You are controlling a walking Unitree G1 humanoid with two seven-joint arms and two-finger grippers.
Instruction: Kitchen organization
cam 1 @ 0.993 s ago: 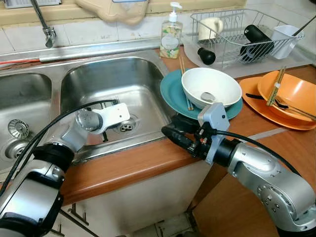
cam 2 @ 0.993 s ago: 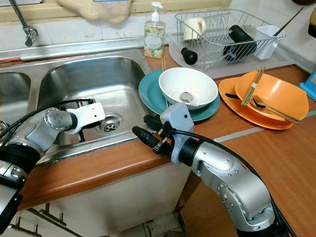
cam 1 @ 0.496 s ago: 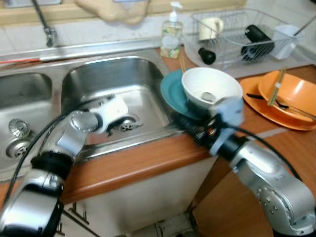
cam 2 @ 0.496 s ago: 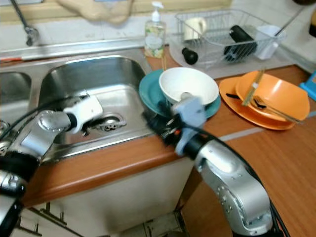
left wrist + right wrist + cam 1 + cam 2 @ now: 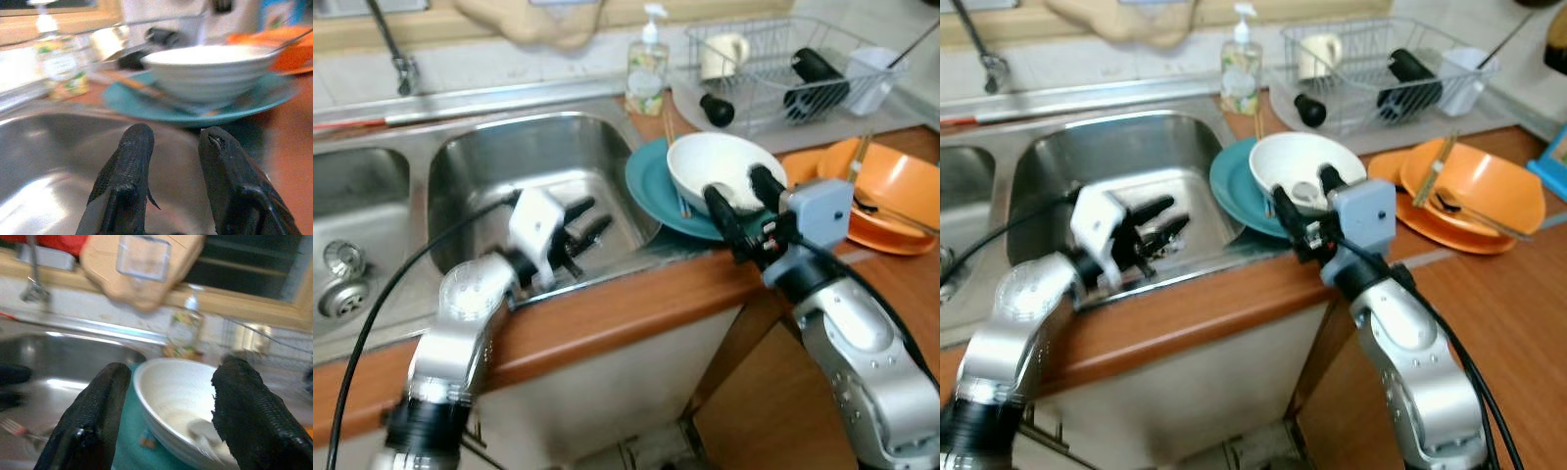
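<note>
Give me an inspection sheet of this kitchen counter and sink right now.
Surface: brown wooden counter beside steel double sink.
Job's things: white ceramic bowl, spoon inside, on teal plate; chopsticks on plate.
Clutter: orange bowl on orange plate; soap dispenser; wire dish rack; fork in the sink, seen in the right wrist view.
Grippers: right gripper open, straddling the bowl; left gripper open over the sink.
Cables: black cable on left arm.
Surroundings: faucet, tiled wall.

Both arms are shiny silver with chunky rounded joints, black cables looping off them, boxy wrist blocks (left white, right grey-blue), and textured black fingers (image 5: 128, 181).
</note>
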